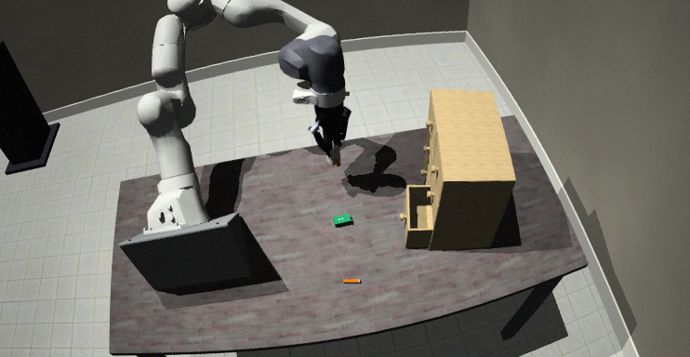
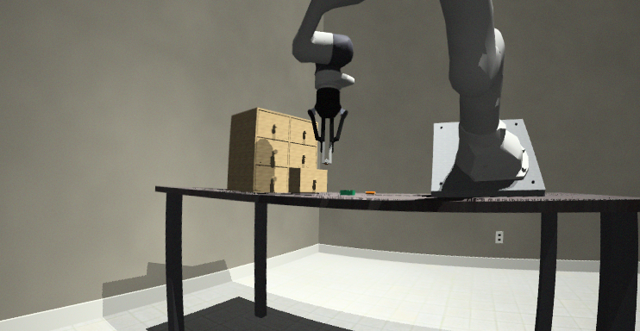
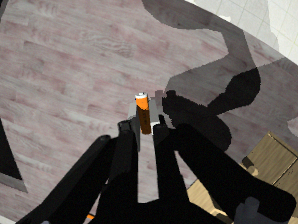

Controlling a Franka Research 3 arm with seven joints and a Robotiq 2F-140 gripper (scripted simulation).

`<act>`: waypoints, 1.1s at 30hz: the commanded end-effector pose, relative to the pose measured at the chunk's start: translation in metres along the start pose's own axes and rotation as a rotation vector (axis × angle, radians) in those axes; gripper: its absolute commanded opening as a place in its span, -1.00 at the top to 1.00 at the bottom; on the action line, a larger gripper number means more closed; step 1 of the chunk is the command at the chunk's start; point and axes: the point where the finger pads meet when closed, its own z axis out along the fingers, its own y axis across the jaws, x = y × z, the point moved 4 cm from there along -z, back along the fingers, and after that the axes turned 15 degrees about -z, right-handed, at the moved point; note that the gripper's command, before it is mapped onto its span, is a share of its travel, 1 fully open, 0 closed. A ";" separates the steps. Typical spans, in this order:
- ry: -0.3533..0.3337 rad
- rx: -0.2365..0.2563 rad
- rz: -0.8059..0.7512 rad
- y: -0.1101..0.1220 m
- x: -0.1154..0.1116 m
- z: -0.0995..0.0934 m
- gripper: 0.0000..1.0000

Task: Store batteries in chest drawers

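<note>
My gripper is shut on an orange and brown battery, seemingly the thicker AA, and holds it above the table, in front of the chest. The other battery, slim and orange, seemingly the AAA, lies on the table. The wooden chest stands upright. Its bottom right drawer is partly pulled out; I see nothing in its visible part. The bottom left drawer and the upper drawers look pushed in.
A small green block lies on the table between the other battery and my gripper's side. The arm's slanted grey base plate stands at the table's opposite end from the chest.
</note>
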 end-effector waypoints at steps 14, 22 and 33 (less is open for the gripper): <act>0.002 0.003 -0.032 -0.001 -0.001 -0.001 0.89; 0.001 0.003 -0.053 -0.001 -0.002 -0.001 0.89; 0.001 0.003 -0.081 -0.001 -0.003 -0.002 0.89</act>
